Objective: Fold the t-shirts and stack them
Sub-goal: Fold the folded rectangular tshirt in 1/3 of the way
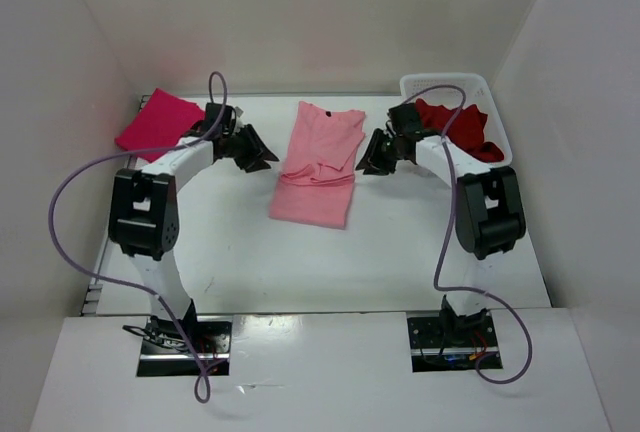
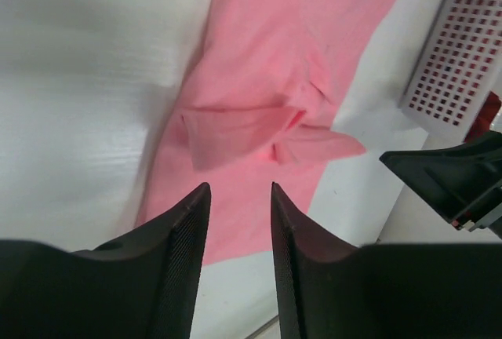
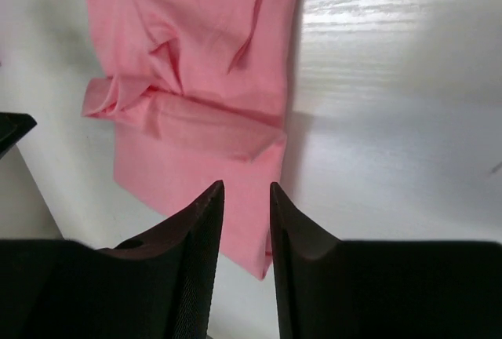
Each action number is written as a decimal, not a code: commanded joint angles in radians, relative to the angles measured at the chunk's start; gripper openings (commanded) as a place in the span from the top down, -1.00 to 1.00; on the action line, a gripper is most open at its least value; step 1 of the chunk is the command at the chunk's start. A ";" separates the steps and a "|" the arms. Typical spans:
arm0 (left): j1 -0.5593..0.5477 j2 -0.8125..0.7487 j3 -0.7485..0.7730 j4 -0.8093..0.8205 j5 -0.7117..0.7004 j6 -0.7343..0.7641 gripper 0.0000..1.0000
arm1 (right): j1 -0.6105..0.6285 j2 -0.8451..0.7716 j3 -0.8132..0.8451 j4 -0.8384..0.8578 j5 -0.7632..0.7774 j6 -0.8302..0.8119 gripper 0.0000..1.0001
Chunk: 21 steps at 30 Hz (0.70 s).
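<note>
The pale pink t-shirt (image 1: 318,164) lay lengthwise, running away from the arms, squarely between the left tool (image 1: 266,155) and the right tool (image 1: 367,162). Both were parted and empty.

Bare worktop (image 1: 400,262) is lying open on the near side of the pale pink shirt (image 1: 318,167), whose sides the left gripper (image 1: 264,157) and right gripper (image 1: 366,162) are flanking closely, while the white basket (image 1: 440,80) is blocking the far right corner.

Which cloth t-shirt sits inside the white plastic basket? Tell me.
The dark red t-shirt; the pale pink t-shirt and crimson-pink t-shirt lie on the table.
</note>
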 commanded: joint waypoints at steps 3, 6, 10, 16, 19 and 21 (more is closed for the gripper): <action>-0.032 -0.256 -0.220 0.063 -0.023 0.049 0.34 | 0.090 -0.181 -0.064 -0.009 0.051 -0.031 0.78; -0.098 -0.282 -0.337 0.104 -0.033 0.038 0.57 | 0.210 -0.120 -0.048 0.013 0.051 -0.031 1.00; -0.135 -0.200 -0.380 0.151 -0.045 0.026 0.62 | 0.265 -0.008 0.024 0.042 0.029 -0.011 1.00; -0.135 -0.127 -0.404 0.152 -0.100 0.039 0.62 | 0.278 0.135 0.152 0.028 0.050 -0.010 1.00; -0.144 -0.136 -0.440 0.161 -0.100 0.039 0.62 | 0.278 0.205 0.218 0.010 0.081 -0.020 1.00; -0.164 -0.162 -0.487 0.161 -0.100 0.030 0.62 | 0.267 0.245 0.261 0.001 0.118 -0.020 1.00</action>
